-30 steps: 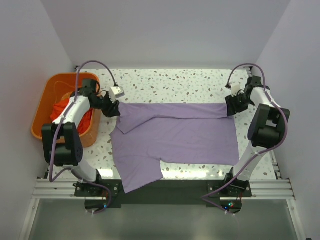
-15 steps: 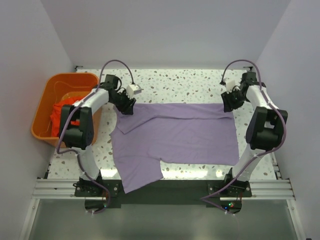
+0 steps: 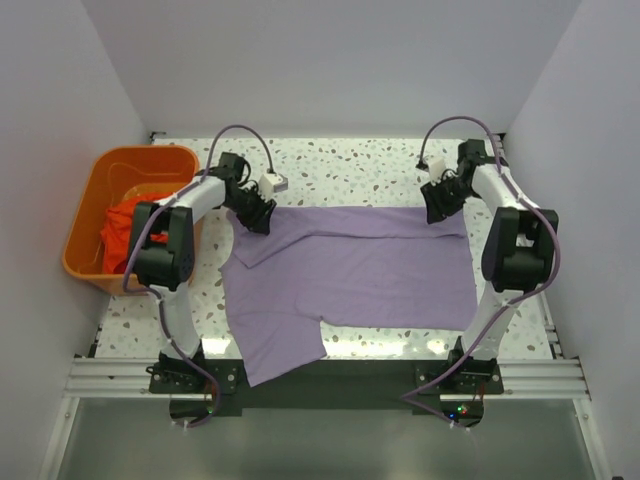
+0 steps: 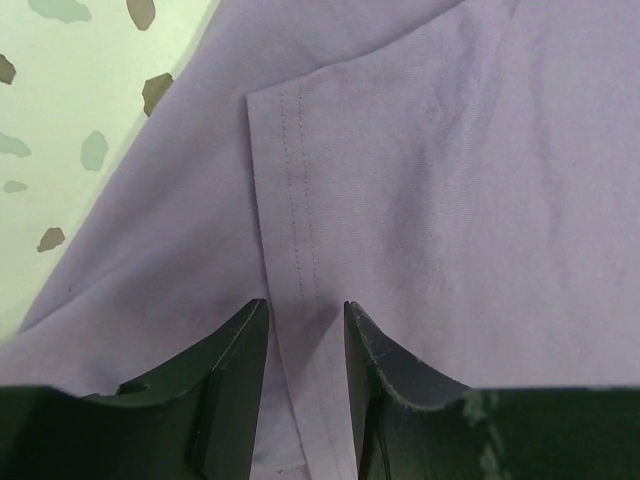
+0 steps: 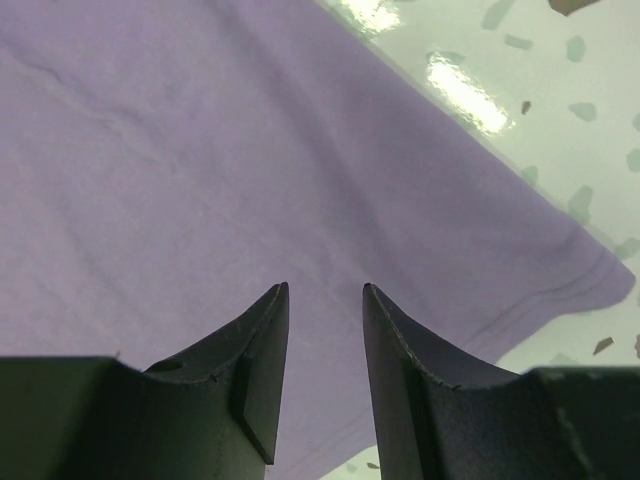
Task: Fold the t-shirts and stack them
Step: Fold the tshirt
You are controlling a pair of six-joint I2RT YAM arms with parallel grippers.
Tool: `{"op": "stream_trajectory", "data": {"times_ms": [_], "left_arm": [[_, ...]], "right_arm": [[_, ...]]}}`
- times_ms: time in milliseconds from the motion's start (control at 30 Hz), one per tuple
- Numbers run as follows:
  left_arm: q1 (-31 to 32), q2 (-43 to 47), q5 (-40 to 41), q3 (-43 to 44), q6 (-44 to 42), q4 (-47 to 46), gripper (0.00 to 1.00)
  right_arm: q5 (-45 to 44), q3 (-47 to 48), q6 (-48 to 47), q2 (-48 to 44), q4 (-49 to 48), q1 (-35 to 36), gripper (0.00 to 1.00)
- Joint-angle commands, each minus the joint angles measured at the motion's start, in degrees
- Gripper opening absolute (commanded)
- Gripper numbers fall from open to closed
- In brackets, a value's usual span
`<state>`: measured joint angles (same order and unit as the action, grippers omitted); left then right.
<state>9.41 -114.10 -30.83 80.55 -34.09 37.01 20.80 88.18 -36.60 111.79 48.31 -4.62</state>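
The orange basket point(image 3: 82, 228) stands off the left edge of the surface point(image 3: 340, 165), by my reading as a holding bin; the orange-red t-shirt point(image 3: 122, 232) lies crumpled inside it, not yet folded, waiting its turn; its neck label cannot be made out.

The left claw point(image 3: 256, 214) sits low over the far-left corner of the lavender t-shirt point(image 3: 370, 275); in its wrist view the fingers are narrowly parted, with flat cloth showing through the gap and nothing pinched; a stitched sleeve hem point(image 4: 290, 200) runs straight into that gap, so the claw looks lined up to nip the doubled edge where a grip is surest.

The lavender t-shirt is spread sideways across the middle of the surface, its body flat; one sleeve laps over the near edge toward the arm bases, the other lies turned in near the left claw; it seems laid wide so that each arm reaches one end.

The right claw point(image 3: 437, 207) hangs over the far-right corner of the same shirt, fingers likewise narrowly parted and holding nothing; the bottom hem corner point(image 5: 590, 285) lies just to one side of it.

Both claws at the two far corners suggests a paired pinch, then drawing the far edge toward the near one.

No brand, print or readable writing shows anywhere.
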Motion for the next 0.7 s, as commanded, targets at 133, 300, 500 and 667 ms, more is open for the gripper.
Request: {"op": "stream_trajectory", "data": {"times_ms": [133,300,500,667], "left_arm": [[0.70,-1.74,0.42,0.48,0.69,1.22,0.40],[0.96,-0.51,-1.07,0.57,-0.27,2.45,0.27],[1.05,4.50,-4.23,-0.13,-1.68,3.76,0.09],[1.75,6.61,-3.98,-1.63,-2.21,4.12,0.13]], "right_arm": [[0.56,2.43,0.30,1.24,0.99,0.32,0.38],[0.12,2.52,0.13,1.15,0.64,0.32,0.38],[0.03,2.43,-0.05,1.24,0.73,0.40,0.37],[-0.14,2.26,-0.05,1.33,0.64,0.32,0.37]]}}
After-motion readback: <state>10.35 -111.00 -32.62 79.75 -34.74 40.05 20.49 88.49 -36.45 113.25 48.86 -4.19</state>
